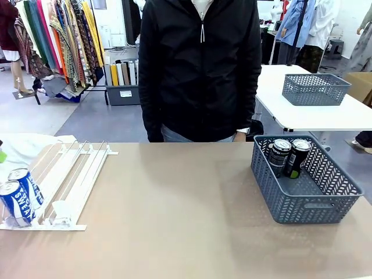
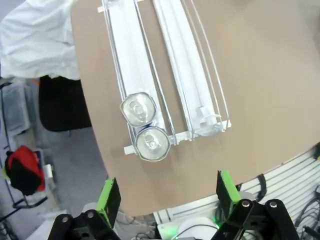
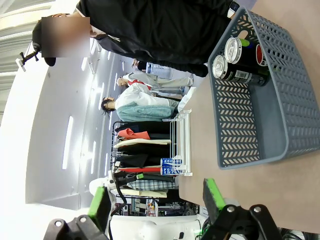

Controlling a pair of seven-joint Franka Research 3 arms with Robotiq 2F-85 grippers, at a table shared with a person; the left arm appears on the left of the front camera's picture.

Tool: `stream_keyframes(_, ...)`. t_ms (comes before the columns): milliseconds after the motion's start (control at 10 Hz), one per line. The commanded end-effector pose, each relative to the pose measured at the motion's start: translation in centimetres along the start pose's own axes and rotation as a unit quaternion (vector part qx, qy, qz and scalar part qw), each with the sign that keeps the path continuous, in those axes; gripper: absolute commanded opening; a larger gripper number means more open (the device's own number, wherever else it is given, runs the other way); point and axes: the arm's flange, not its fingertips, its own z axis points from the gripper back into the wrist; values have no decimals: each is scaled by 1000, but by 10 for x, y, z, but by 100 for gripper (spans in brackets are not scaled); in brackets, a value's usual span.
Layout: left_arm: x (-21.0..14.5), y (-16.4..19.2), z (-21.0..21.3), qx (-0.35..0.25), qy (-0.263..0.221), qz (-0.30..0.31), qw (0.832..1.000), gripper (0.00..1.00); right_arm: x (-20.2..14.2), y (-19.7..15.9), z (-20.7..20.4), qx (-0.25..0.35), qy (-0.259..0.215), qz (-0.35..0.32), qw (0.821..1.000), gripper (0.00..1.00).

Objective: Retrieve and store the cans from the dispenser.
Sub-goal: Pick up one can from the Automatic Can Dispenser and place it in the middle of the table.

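Right now a tan table (image 1: 174, 221) is stretching across the front view, with a person (image 1: 200, 70) in a black jacket standing at its far edge, at twelve o'clock. Toward eight o'clock the white wire dispenser (image 1: 78, 168) is lying with its two lanes sloping down toward the near edge. Two blue-and-white cans (image 1: 26, 187) are standing upright, one touching the other, at the low end of the left lane. Toward four o'clock a dark grey perforated basket (image 1: 317, 206) is sitting on the table, and two black cans (image 1: 280, 156) are standing side by side, slightly tilted, in its far left corner. Seen from the left wrist, the left gripper (image 2: 167, 195) is hanging high over the dispenser, its green pads spread wide with nothing between them, and the two silver can tops are showing toward twelve o'clock of it. Seen from the right wrist, the right gripper (image 3: 156, 200) is likewise gaping wide and gripping nothing, with the basket lying toward one o'clock.
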Motion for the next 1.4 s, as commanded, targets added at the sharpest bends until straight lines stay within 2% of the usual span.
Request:
stream_keyframes(0,3,-2,-24,-5,19,9,1000,100,-2,0,3,-4,7,13,1000,100)
stream_keyframes(200,4,4,-47,-12,23,31,999,100,-2,0,3,-4,7,13,1000,100)
stream_keyframes(300,8,7,-63,-26,43,43,998,100,-2,0,3,-4,7,13,1000,100)
stream_keyframes(400,8,10,-79,2,64,69,996,100,-2,0,3,-4,7,13,1000,100)
stream_keyframes(900,-1,21,-139,15,137,107,985,100,-2,0,3,-4,7,13,1000,100)
stream_keyframes(1300,-3,22,-162,11,157,98,983,100,-2,0,3,-4,7,13,1000,100)
